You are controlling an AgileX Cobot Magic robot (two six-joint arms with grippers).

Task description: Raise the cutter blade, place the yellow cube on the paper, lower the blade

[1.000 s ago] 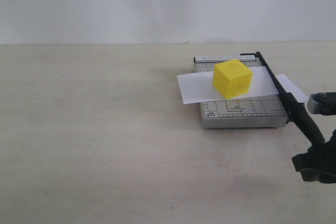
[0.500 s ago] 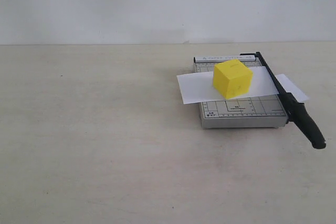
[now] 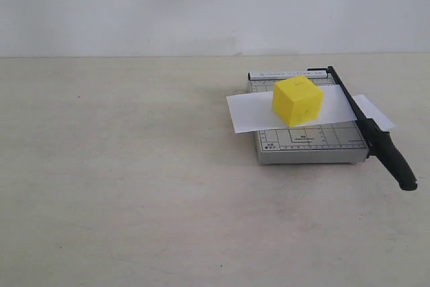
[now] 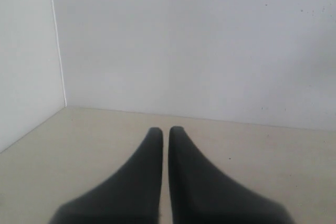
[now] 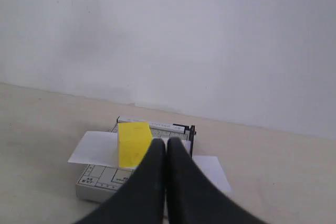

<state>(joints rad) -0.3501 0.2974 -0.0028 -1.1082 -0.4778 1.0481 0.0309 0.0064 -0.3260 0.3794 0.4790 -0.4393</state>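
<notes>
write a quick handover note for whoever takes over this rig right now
Left gripper: shut, empty.
Right gripper: shut, empty, clear of the cutter.
Bright yellow solid cube sits on the white paper strip, which lies across the small grey gridded cutter base.
Long black cutter blade lever lies lowered along the base's right-hand edge in the exterior view, over the paper.
Done: all three steps look complete. Left: nothing apparent.

Smooth black tapered end effector fingers point(image 4: 142, 182)
</notes>
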